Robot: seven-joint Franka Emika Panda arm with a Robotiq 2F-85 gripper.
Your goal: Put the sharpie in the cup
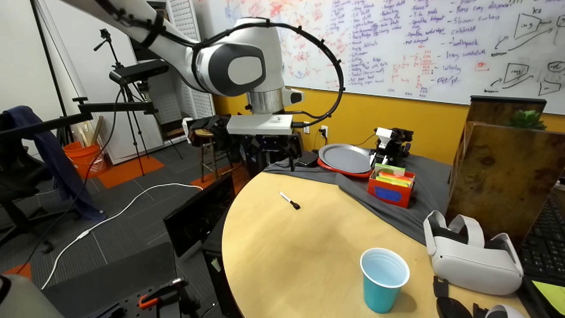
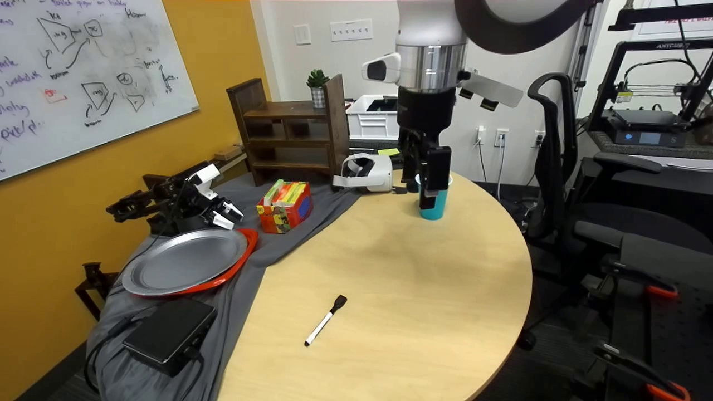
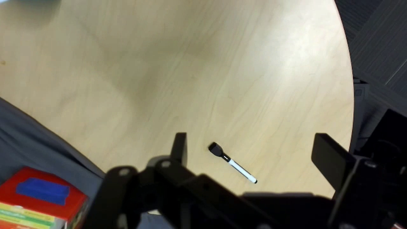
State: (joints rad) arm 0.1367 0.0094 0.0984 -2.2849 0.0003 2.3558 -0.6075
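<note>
Wrist view, look: where does the sharpie (image 3: pixel 235 165) lie from the gripper (image 3: pixel 249 148)?

Below it. It shows framed between the two fingers (image 3: pixel 180 147), its black head nearer the one on the left there. Whether it sits straight beneath, I can't tell.

Is anything held?

Nothing. The jaws stand wide apart with only air in them.

Which way does the sharpie run?

Aslant to the line from finger to finger, neither along it nor square across. I'd say the coming move turns on that: a twist of the wrist on the way down, so the closing line crosses the barrel.

And where is it, from where we're standing?

Flat on the table (image 1: pixel 309 247), touching nothing else, and well apart from the blue cup (image 1: pixel 382 297). In both exterior views its head end points roughly toward the cup, which stands upright.

What does it look like?

Short and thin. White barrel, a broad black head flaring at one end, a small black tip at the other. I'd pass it for a whiteboard marker. My guess is that so slim a barrel might roll if brushed.
</note>
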